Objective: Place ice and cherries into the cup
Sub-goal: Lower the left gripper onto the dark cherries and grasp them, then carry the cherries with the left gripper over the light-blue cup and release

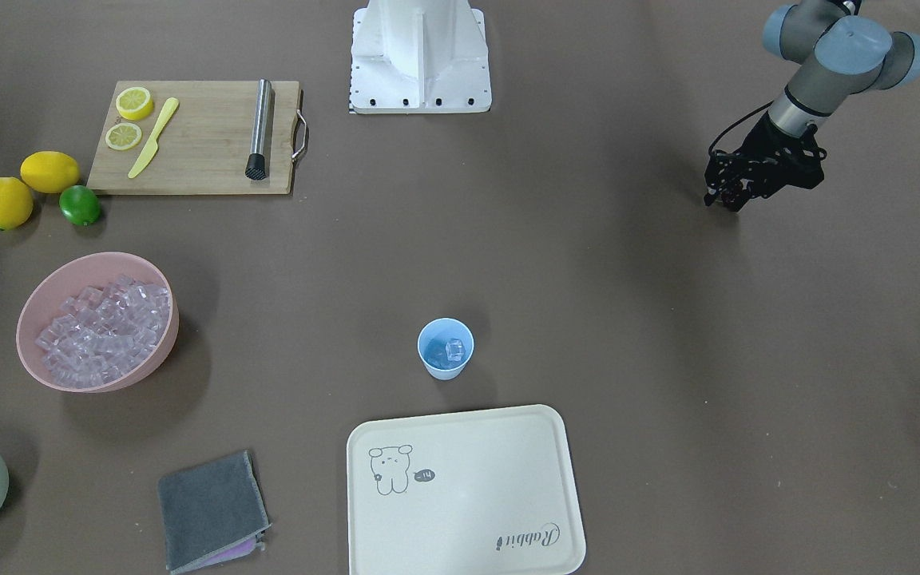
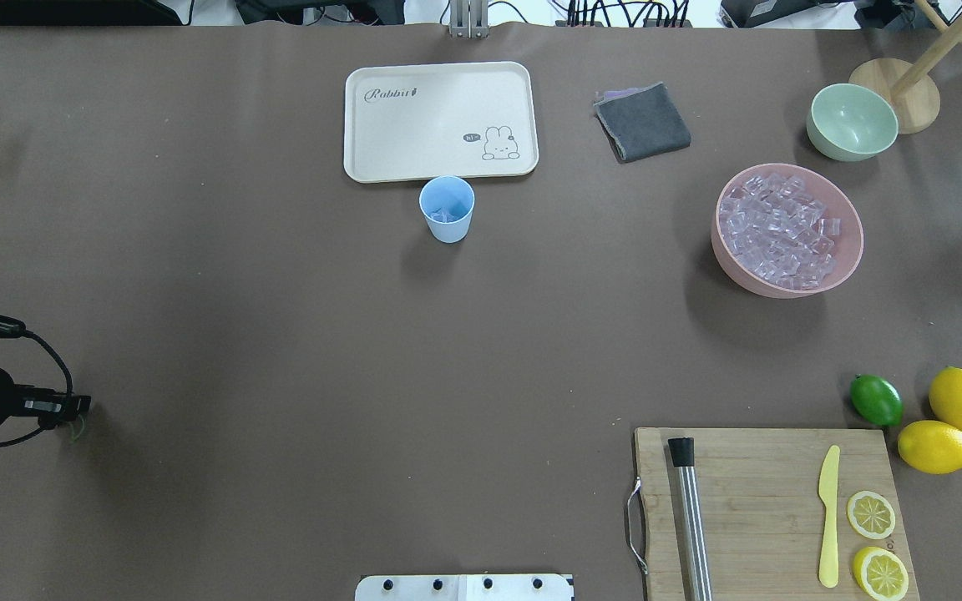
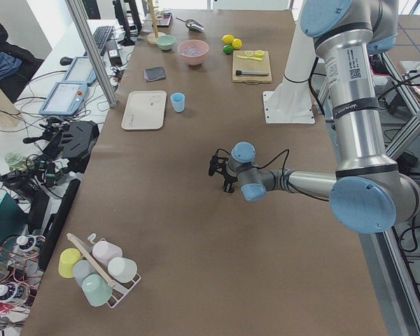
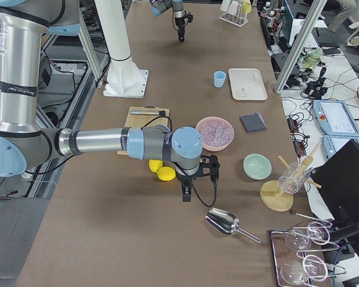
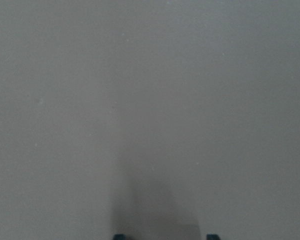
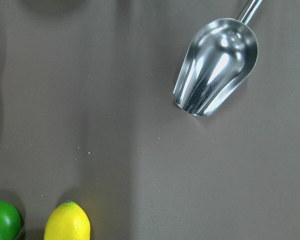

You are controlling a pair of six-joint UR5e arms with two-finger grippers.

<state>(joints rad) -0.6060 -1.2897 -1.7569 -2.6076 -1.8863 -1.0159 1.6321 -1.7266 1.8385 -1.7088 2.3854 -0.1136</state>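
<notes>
The left gripper (image 2: 80,408) shows its tips apart, with nothing between them. The right gripper (image 4: 186,194): wide open and empty. Far off, the cup (image 2: 447,209) stands open-side up with ice (image 1: 454,349) inside, easy to drop things into.

Opposed overheads, both on cup (image 1: 445,348)

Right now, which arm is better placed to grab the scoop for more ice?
Right. The right claw hangs beside the metal scoop, close to the pink bowl of ice. The left claw is over bare table on the cup's other side.
</notes>
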